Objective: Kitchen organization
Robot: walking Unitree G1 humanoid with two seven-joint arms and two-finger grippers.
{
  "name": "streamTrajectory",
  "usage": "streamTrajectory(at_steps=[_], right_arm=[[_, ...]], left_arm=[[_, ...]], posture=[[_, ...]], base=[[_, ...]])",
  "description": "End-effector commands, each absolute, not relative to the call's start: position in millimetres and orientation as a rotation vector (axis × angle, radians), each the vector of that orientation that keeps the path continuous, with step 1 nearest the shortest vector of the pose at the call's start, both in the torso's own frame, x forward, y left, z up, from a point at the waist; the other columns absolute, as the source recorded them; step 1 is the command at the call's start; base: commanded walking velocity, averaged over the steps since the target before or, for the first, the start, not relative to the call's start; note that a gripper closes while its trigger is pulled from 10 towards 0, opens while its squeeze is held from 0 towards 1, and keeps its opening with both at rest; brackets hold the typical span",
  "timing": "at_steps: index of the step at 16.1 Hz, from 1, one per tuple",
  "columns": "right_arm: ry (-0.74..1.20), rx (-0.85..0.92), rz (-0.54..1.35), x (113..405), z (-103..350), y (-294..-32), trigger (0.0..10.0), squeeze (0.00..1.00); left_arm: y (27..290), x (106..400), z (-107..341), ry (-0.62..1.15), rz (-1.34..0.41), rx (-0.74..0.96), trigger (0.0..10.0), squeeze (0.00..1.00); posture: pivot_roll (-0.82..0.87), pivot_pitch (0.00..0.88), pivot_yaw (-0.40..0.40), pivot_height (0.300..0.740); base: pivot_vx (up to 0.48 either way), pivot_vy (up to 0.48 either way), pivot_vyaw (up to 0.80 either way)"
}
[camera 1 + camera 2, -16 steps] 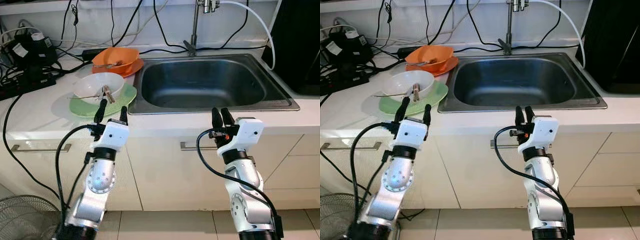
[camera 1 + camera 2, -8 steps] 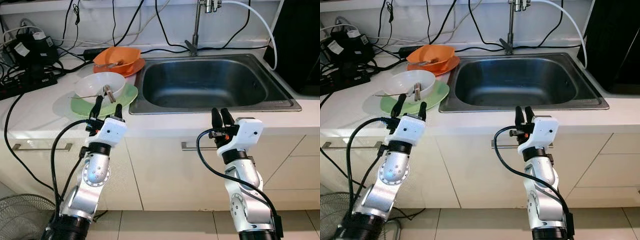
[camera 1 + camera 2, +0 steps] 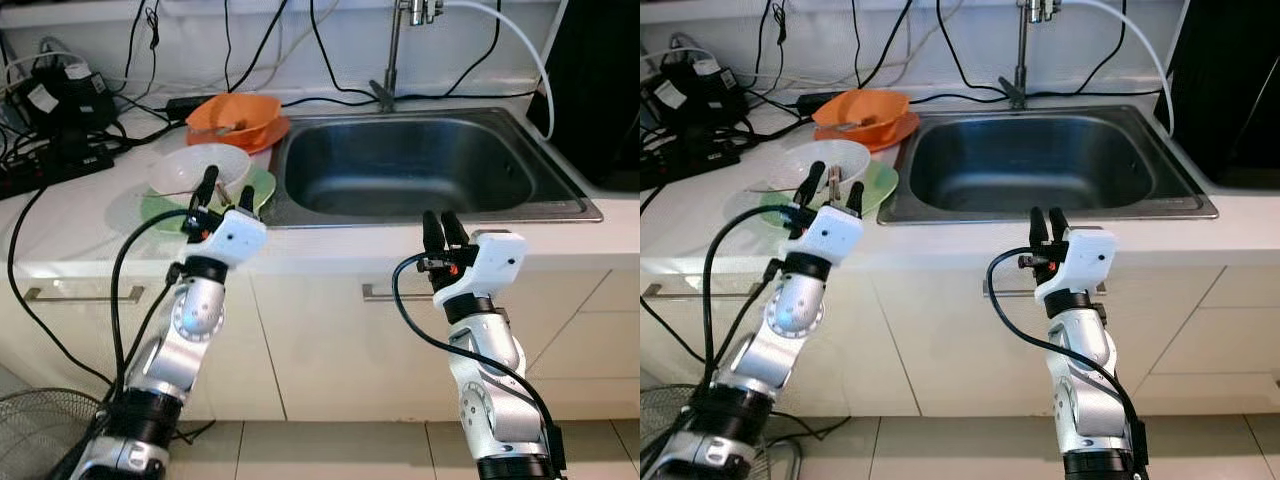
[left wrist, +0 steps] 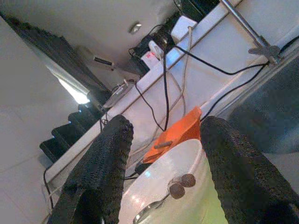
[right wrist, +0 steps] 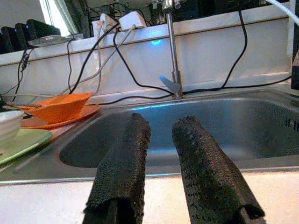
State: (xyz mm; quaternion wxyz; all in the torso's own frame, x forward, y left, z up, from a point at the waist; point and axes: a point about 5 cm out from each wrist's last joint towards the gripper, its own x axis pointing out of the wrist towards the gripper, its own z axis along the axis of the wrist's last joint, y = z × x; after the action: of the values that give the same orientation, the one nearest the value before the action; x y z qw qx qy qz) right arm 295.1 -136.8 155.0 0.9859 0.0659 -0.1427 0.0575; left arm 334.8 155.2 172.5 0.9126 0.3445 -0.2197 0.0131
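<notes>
The left pincer (image 3: 224, 192) has its fingers apart, raised at the counter (image 3: 70, 225) edge, tips just before the white bowl (image 3: 185, 170). That bowl sits on a green plate (image 3: 262, 184) and holds cutlery: two brown round handle ends (image 4: 182, 184) and a metal piece beside them show between the fingers in the left wrist view; what kind of cutlery it is cannot be made out. The pincer hides the near side of bowl and plate from the head camera. Beyond the bowl, farther from the pincer, an orange bowl (image 3: 235, 112) rests on an orange plate (image 3: 272, 130), with a utensil inside it, its shape unclear.

The right pincer (image 3: 441, 232) has its fingers a little apart, gripping nothing, held before the counter front just short of the sink (image 3: 410, 165). The steel basin lies straight ahead of it, with the tap (image 5: 170, 51) at the far rim, its top cut off. Black cables (image 3: 130, 50) hang along the back wall.
</notes>
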Motion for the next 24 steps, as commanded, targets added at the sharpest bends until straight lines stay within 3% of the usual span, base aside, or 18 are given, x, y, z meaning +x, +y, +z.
streamTrajectory(at_steps=[1, 10, 24], right_arm=[[-0.279, 0.137, 0.125, 296.2, 154.2, -134.4, 10.0, 0.0], [-0.276, 0.143, 0.13, 296.6, 153.3, -132.6, 10.0, 0.0], [-0.287, 0.15, 0.123, 295.7, 155.2, -133.6, 10.0, 0.0]], left_arm=[[156.9, 337.6, 170.8, -0.437, 0.029, 0.739, 10.0, 0.0], [172.6, 337.4, 157.3, -0.36, 0.084, 0.842, 10.0, 0.0], [163.8, 343.1, 151.9, -0.333, 0.076, 0.878, 10.0, 0.0]], posture=[[0.0, 0.0, 0.077, 0.74], [0.01, 0.0, 0.075, 0.74], [-0.01, 0.0, 0.073, 0.74]], base=[[0.0, 0.0, 0.0], [0.0, 0.0, 0.0], [0.0, 0.0, 0.0]])
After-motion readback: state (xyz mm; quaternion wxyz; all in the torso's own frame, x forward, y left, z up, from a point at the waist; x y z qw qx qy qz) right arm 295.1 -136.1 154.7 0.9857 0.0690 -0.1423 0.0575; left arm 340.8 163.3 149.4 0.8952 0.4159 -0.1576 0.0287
